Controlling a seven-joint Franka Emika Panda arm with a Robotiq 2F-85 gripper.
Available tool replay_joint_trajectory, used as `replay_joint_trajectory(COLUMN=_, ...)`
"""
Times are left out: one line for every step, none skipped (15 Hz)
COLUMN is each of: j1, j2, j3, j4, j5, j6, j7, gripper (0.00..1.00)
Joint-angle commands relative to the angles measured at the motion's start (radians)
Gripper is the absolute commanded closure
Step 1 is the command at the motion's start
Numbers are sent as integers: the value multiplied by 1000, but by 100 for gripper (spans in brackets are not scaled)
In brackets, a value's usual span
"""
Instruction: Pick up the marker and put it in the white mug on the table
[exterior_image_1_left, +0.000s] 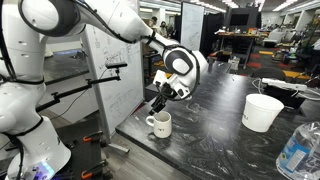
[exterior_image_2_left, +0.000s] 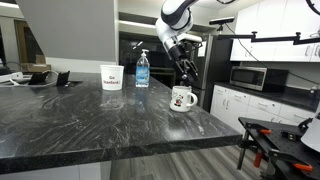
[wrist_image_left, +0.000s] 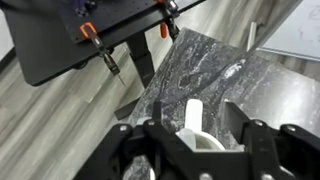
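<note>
**Gripper over the mug:** The Panda arm's gripper (exterior_image_1_left: 157, 105) hangs directly above the white mug (exterior_image_1_left: 159, 124). In an exterior view the mug stands left of centre, near a corner of the table (exterior_image_1_left: 215, 145), with its handle turned toward the left of the frame. From the opposite side, an exterior view places the mug (exterior_image_2_left: 182, 98) right of centre at the table's far edge, the gripper (exterior_image_2_left: 188, 80) just above its rim.

**Jaws and marker:** The wrist view shows the jaws up close. The dark fingers (wrist_image_left: 150, 140) stand spread apart along the bottom of the frame, and part of the mug (wrist_image_left: 195, 125) shows white in the gap between them. The marker cannot be picked out in any view. It is too thin and dark to tell from the fingers.

**Surroundings:**
- A white tub (exterior_image_1_left: 263, 111) sits right of centre, well apart from the mug.
- A pump bottle (exterior_image_1_left: 300, 150) fills the lower right corner.
- From the other side, tub (exterior_image_2_left: 112, 77) and bottle (exterior_image_2_left: 142, 70) stand side by side, left of centre.
- A microwave (exterior_image_2_left: 248, 77) sits on a counter at right.
- A whiteboard (exterior_image_1_left: 110, 70) stands behind the arm.
- In the wrist view, a black stand with orange-tipped clamps (wrist_image_left: 88, 32) occupies the upper left.
</note>
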Motion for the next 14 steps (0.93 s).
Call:
replay_joint_trajectory(j1=16, j2=-46, j3=-10, j4=-43, j5=20, j6=125, j7=32, gripper=1)
replay_joint_trajectory(j1=22, j2=-58, j3=-10, j4=-56, j5=16, j6=176, j7=36, gripper=0)
replay_joint_trajectory(j1=31, j2=-73, j3=-9, j4=-69, j5=4, j6=228, j7=43, gripper=0)
replay_joint_trajectory(j1=40, j2=-94, j3=-7, j4=-90, j5=-6, j6=290, j7=44, gripper=0)
replay_joint_trajectory(j1=51, j2=-109, j3=-6, j4=-104, j5=-14, j6=342, j7=60, gripper=0)
replay_joint_trajectory(j1=62, j2=-120, j3=-5, j4=-111, j5=-26, j6=371, j7=78, gripper=0)
replay_joint_trajectory(j1=72, j2=-140, j3=-2, j4=-127, j5=-35, j6=398, j7=84, gripper=0)
replay_joint_trajectory(j1=84, j2=-155, j3=-1, j4=-141, j5=-48, j6=426, j7=99, gripper=0)
replay_joint_trajectory(j1=98, j2=-178, j3=-2, j4=-158, j5=-72, j6=432, j7=129, gripper=0)
replay_joint_trajectory(j1=106, j2=-200, j3=1, j4=-174, j5=-85, j6=443, j7=146, gripper=0)
replay_joint_trajectory(j1=115, j2=-215, j3=2, j4=-185, j5=-103, j6=446, j7=173, gripper=0)
replay_joint_trajectory(j1=124, j2=-237, j3=2, j4=-194, j5=-135, j6=425, j7=195, gripper=0)
replay_joint_trajectory(j1=128, j2=-253, j3=6, j4=-204, j5=-147, j6=434, j7=206, gripper=0)
replay_joint_trajectory(j1=131, j2=-272, j3=10, j4=-214, j5=-162, j6=433, j7=214, gripper=0)
